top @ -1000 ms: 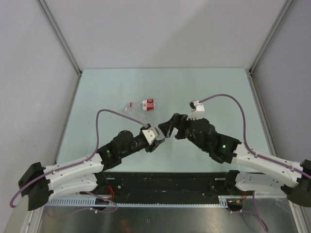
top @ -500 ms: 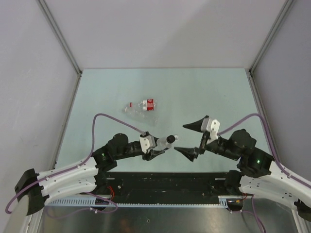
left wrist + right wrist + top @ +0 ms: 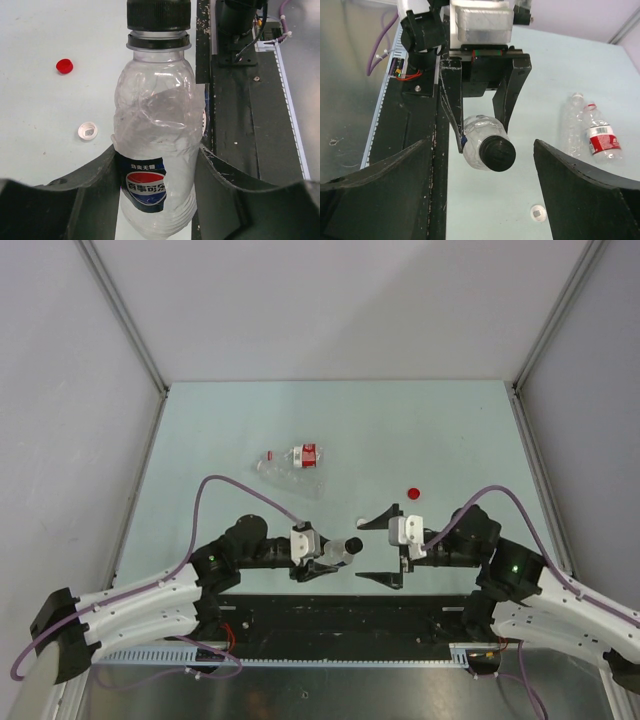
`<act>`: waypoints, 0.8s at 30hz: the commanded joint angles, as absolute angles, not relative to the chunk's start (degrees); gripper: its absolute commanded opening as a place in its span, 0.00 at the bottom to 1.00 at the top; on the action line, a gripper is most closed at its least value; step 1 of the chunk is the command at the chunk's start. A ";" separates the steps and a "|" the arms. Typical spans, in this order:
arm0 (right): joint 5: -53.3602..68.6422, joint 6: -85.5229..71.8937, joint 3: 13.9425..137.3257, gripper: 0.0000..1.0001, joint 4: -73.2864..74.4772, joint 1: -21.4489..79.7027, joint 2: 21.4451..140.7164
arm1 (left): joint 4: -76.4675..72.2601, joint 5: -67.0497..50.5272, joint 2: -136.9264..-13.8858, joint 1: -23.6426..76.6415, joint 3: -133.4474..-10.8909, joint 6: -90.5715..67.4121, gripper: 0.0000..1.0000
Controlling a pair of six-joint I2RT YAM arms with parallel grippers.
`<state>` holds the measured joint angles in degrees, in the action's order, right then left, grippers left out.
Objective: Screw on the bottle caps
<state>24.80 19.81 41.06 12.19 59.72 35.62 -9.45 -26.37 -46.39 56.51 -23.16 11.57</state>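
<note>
Top view: left gripper (image 3: 325, 556) clamped on black-capped bottle (image 3: 340, 548) at the near edge of the worktop (image 3: 450, 430), neck aimed at the wide-open, empty right gripper (image 3: 368, 551); red cap (image 3: 413, 493) lies just beyond, right arm nearer. Left wrist: white cap (image 3: 87, 131) loose beside the bottle. Right wrist: two other bottles (image 3: 590, 131) lying flat, close together, open room around.

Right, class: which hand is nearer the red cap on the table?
Right. The right hand hangs open just short of the red cap; the left hand, gripping the black-capped Pepsi bottle, lies farther left.
</note>
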 commanded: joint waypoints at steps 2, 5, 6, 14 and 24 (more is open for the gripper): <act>24.89 20.53 41.73 0.87 11.37 59.22 37.48 | -9.20 -29.71 -45.60 56.78 -26.33 13.19 0.00; 24.36 20.10 41.75 0.82 11.60 58.94 38.36 | -9.10 -29.61 -45.43 56.79 -26.36 13.31 0.00; 24.35 19.85 41.75 0.78 11.64 58.78 38.69 | -9.08 -29.66 -45.30 56.78 -26.36 13.33 0.00; 25.88 18.22 41.75 0.56 11.05 57.32 40.93 | -8.93 -29.91 -45.08 56.80 -26.43 13.62 0.00; 27.94 14.40 41.75 0.22 9.99 55.68 41.14 | -8.98 -28.45 -44.86 56.78 -26.90 13.90 0.00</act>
<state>26.65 17.02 41.06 12.08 56.29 41.17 -7.94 -28.67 -45.67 56.51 -23.99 12.56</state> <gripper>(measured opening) 0.378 0.551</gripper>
